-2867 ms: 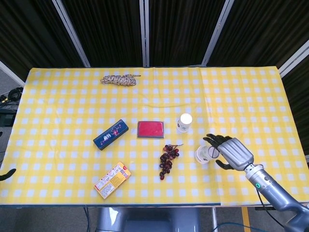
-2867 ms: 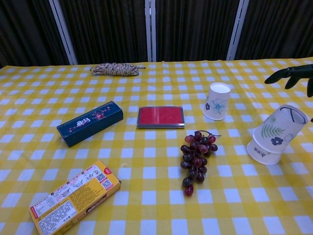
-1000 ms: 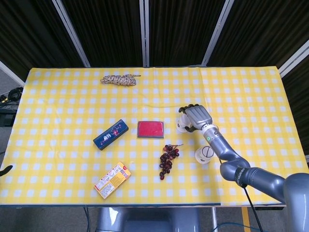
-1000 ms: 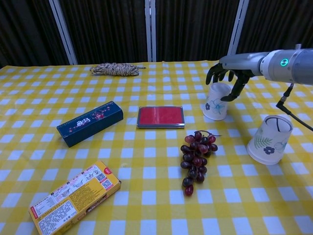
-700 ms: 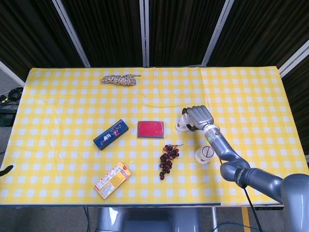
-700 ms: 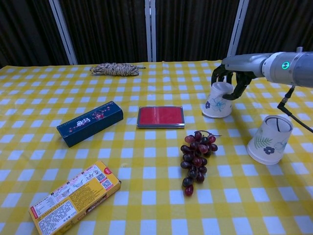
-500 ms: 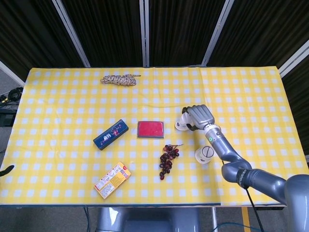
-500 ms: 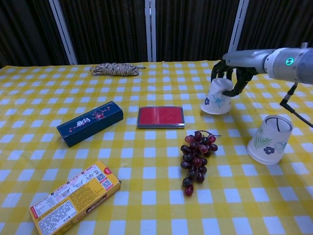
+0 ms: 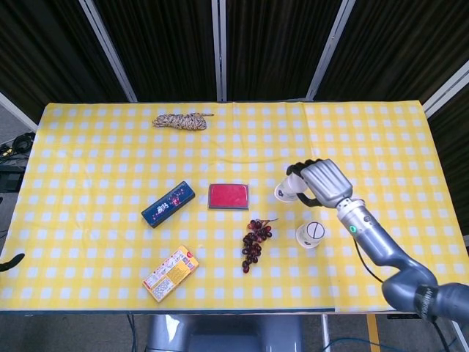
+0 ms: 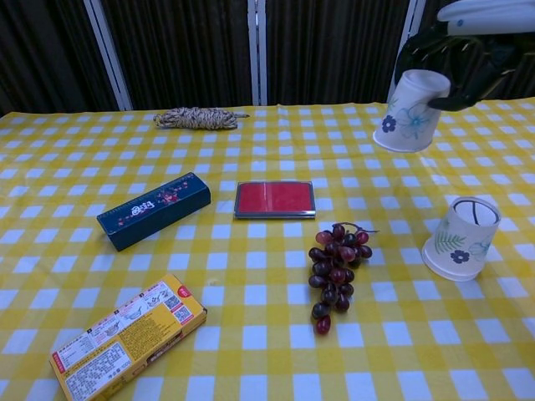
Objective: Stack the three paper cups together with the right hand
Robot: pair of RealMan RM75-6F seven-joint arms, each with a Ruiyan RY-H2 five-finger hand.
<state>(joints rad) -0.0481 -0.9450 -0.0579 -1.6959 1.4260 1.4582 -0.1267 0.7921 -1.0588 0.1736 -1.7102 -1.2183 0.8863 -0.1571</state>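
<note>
Paper cup in hand: the blue-flowered paper cup [image 10: 407,102] is gripped by the right hand [image 10: 465,65], dark fingers [image 10: 425,53] curled round its upper part. It hangs tilted in the air, clear of the tablecloth [image 10: 251,342], mouth slanting down and to the left.
Stacked cups: the stacked cups [image 10: 461,239] stand upside down on the cloth to the right of the grapes [image 10: 335,272], leaning a little. They read as one cup nested over another, so I take them for the other two.
What changed: a second ago the flowered cup stood on the table under the hand; half a second ago it was tipped and barely lifted. Now it is raised high and carried to the right, closer to the stack.
Meaning for the task: the pick-up is done. What remains, by my judgement, is to turn this cup fully mouth-down, line it over the stack and lower it on.
Left hand: only a dark sliver shows at the lower left edge of the head view [image 9: 10,262]; I cannot tell how its fingers lie.
Hard to see: the chest view crops the right hand at the top edge. From the head view the held cup [image 9: 287,191] is partly covered by the hand [image 9: 321,183]. Whether the stack holds two cups is not certain.
</note>
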